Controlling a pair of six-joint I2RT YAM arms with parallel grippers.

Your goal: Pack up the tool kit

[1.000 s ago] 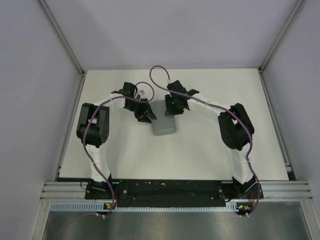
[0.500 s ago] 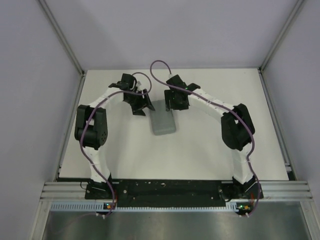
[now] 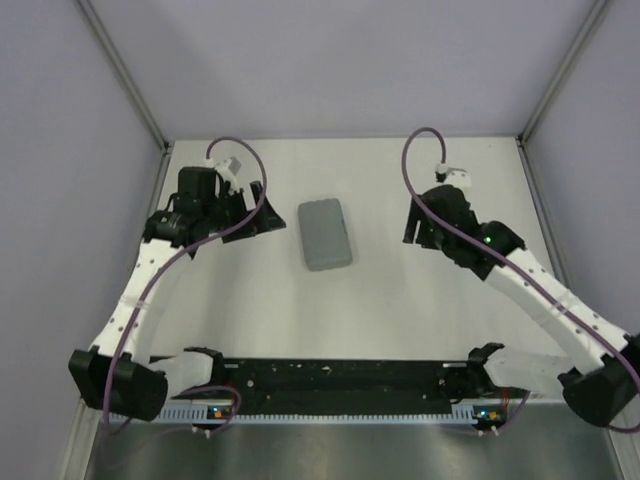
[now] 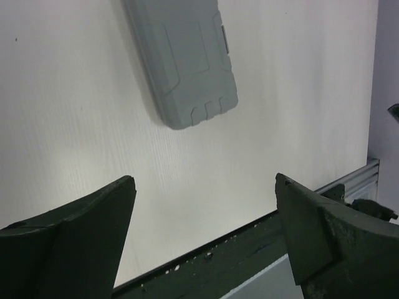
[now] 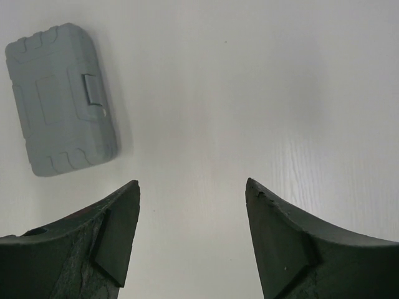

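Item under inspection: the tool kit case (image 3: 325,233) lies flat and shut on the table (image 3: 400,330). It sits about midway between the left and right edges and nearer the far edge than the near one, with its long side running far-to-near at a slight skew. No loose tools show in any view. The latch (image 5: 93,90) appears to sit flush, though whether it is fully snapped cannot be confirmed.

Judgement: packing looks complete or all but complete, and the step in hand is standing clear of the closed case. To do it well, keep both sets of fingers off the lid and away from the case edges so it is not nudged or sprung open. If a latch check is wanted, press straight down on the latch side only, with the other gripper bracing the opposite long edge.

Left gripper (image 3: 268,220): fingers spread wide and empty, well apart from the case on its left-edge side. The arm rises from the near-left corner along the left edge, with the wrist turned toward the centre.

Right gripper (image 3: 412,226): fingers likewise spread and empty, well apart on the right-edge side. The elbow is low at the near-right corner and the forearm runs diagonally toward the far centre.
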